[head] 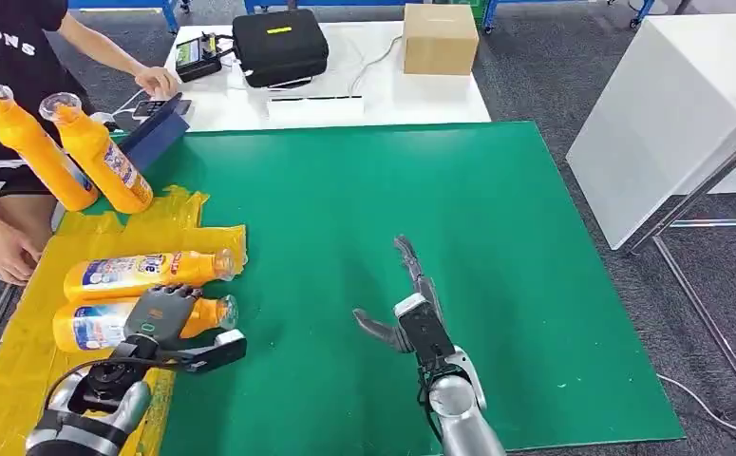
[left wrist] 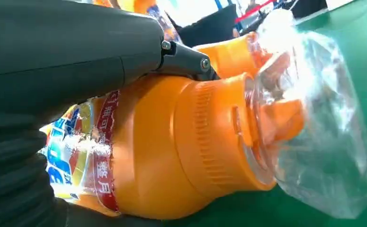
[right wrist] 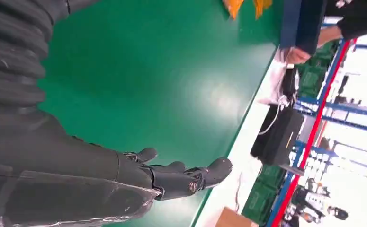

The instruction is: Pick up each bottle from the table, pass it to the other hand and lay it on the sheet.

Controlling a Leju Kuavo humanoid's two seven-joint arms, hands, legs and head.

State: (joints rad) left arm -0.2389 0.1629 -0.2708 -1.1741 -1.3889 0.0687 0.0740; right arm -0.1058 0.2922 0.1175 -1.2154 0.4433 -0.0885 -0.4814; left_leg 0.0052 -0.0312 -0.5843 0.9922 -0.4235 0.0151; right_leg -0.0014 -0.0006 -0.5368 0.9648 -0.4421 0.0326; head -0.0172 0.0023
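Two orange bottles lie side by side on the yellow sheet (head: pixel 12 380) at the left of the green mat, their caps pointing right. My left hand (head: pixel 160 328) holds the nearer bottle (head: pixel 93 328) at its shoulder, fingers over the top and thumb beneath; up close its orange neck (left wrist: pixel 195 142) and clear wrapped cap (left wrist: pixel 314 132) lie just past my fingers (left wrist: pixel 186 59). The farther bottle (head: pixel 145 274) lies free. Two more orange bottles (head: pixel 31 142) (head: pixel 103 157) stand upright at the sheet's far end. My right hand (head: pixel 409 313) hovers open over the bare mat (right wrist: pixel 138 71), fingers (right wrist: pixel 186 177) spread.
A person (head: pixel 12 57) sits at the far left, one hand on a device (head: pixel 160 81). Beyond the mat a white table holds a black case (head: pixel 278 43) and a cardboard box (head: pixel 440 38). Another white table (head: pixel 668 104) stands on the right.
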